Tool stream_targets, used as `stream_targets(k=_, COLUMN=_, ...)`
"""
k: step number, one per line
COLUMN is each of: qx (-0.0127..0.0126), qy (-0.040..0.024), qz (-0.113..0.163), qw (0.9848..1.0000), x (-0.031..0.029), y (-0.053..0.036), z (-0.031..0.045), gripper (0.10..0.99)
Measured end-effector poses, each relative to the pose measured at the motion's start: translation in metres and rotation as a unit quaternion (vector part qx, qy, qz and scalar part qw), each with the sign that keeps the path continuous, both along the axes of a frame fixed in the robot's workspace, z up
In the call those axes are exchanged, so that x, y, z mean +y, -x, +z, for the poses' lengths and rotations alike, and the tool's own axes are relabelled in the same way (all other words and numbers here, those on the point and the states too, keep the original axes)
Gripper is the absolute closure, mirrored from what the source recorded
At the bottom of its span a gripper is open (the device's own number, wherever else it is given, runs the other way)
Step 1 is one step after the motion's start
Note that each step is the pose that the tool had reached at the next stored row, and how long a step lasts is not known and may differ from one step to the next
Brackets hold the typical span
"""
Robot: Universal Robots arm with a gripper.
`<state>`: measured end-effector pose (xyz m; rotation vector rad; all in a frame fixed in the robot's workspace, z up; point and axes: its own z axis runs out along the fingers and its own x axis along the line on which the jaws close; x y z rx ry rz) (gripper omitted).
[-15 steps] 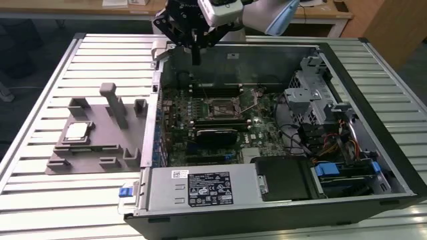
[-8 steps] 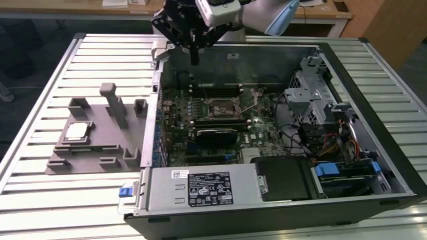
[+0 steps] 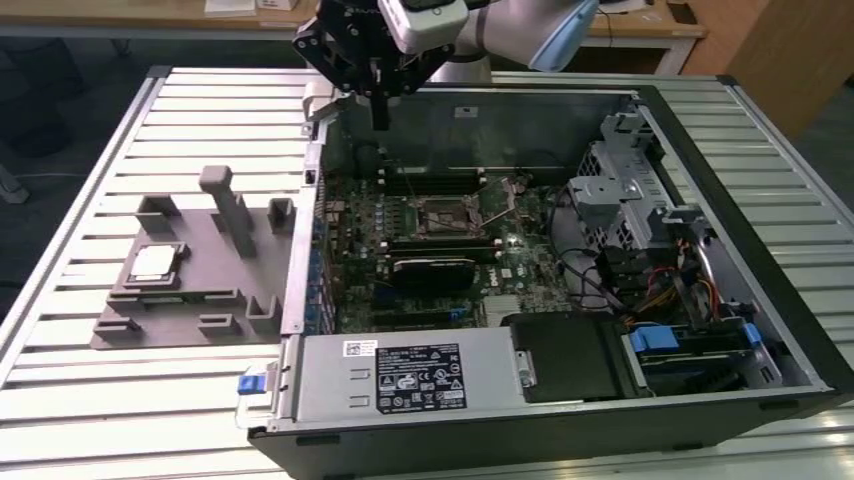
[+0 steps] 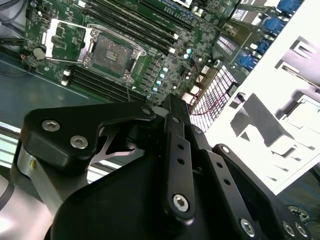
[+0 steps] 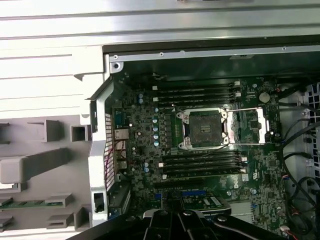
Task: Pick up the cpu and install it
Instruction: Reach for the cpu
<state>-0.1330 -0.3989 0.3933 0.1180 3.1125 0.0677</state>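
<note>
Both jaws of the gripper (image 3: 382, 122) meet, gripping nothing, above the far wall of the open computer case (image 3: 534, 115). The cpu (image 3: 154, 262) lies flat, silver top upward, on a grey holder (image 3: 200, 250) at the exterior view's left, well apart, on the slatted table (image 3: 80, 400).

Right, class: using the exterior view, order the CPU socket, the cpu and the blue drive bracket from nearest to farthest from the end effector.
1. CPU socket, on the motherboard, closest to the end effector.
2. cpu, on the grey holder, exterior view's left.
3. Blue drive bracket, exterior view's lower right.
</note>
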Motion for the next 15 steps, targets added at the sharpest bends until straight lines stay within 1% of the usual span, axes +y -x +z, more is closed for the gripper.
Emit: stream_targets(k=15, qx=0.0000, qy=0.0000, qz=0.000, qw=1.0000, x=0.0000, y=0.0209, z=0.0000, gripper=0.980)
